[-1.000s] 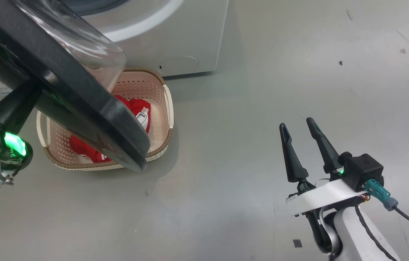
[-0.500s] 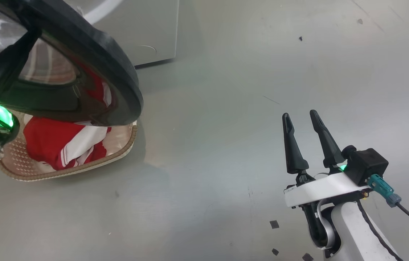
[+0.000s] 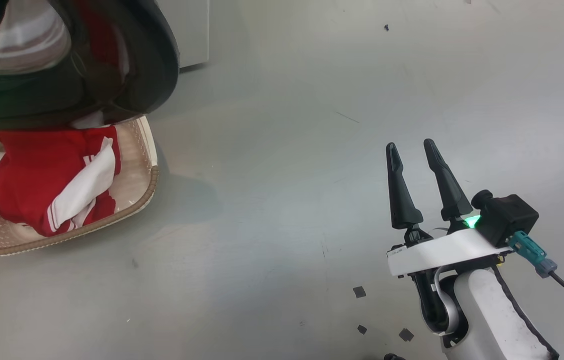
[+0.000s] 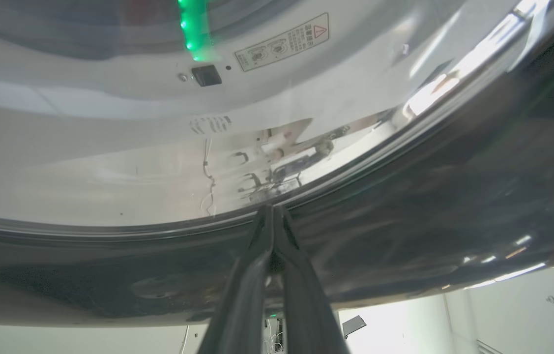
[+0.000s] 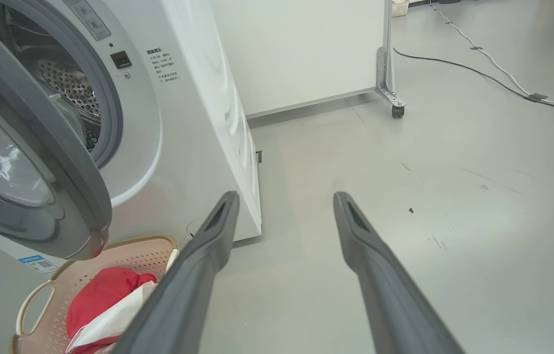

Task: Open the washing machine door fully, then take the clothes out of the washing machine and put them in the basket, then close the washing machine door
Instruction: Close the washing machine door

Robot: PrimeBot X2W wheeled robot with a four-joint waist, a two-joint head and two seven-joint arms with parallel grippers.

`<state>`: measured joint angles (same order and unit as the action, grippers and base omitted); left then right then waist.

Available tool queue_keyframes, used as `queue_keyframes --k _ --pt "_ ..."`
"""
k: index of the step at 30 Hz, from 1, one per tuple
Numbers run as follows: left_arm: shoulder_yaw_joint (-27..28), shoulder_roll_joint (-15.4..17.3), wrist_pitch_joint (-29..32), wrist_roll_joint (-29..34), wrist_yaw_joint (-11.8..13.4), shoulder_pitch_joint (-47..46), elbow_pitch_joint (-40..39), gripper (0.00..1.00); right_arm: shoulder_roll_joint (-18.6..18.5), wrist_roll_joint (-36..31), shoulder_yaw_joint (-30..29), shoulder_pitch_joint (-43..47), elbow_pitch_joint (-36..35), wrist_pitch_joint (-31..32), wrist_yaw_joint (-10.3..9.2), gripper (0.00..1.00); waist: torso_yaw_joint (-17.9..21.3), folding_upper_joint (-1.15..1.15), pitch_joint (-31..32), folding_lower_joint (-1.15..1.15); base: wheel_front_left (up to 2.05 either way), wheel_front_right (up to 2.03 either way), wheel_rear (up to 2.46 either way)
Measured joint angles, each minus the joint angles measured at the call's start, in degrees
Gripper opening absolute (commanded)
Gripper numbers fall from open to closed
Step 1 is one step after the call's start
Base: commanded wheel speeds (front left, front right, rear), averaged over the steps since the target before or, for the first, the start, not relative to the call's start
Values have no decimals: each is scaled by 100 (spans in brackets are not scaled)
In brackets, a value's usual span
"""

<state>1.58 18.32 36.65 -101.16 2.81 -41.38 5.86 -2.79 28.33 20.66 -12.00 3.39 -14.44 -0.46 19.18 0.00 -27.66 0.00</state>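
The washing machine door [image 3: 154,60], black-rimmed with a glass bowl, hangs partly open over the basket [image 3: 147,186]. The red and white striped clothes [image 3: 31,170] lie inside the basket. In the left wrist view my left gripper [image 4: 273,209] is shut, its tips against the door's glossy black rim [image 4: 404,221] at the edge of the glass. My right gripper [image 3: 412,150] stands open over bare floor, well right of the basket. The right wrist view shows the washing machine [image 5: 193,123], its steel drum [image 5: 68,88], the door [image 5: 36,162], the basket [image 5: 124,248] and the clothes [image 5: 100,295].
Grey floor stretches between the basket and my right arm, with small black tape scraps [image 3: 359,291]. A white panel on castors [image 5: 306,49] stands behind the machine. Cables [image 5: 503,83] run across the floor at the far right.
The head camera has turned, sliding machine and basket leftward in the picture. The door has swung round, now showing its outer face instead of its edge. My right gripper stays open.
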Motion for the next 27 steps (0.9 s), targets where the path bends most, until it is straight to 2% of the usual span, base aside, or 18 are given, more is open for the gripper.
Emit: queue_keyframes --k 16,27 --pt "-125 -38 -348 352 -18 -699 636 0 7 143 47 -160 -41 0 -81 100 325 0 -232 0 0 0 0" --pt "-216 -158 -385 386 -316 -831 1016 0 13 140 -5 -167 -30 0 -126 100 289 0 -178 0 0 0 0"
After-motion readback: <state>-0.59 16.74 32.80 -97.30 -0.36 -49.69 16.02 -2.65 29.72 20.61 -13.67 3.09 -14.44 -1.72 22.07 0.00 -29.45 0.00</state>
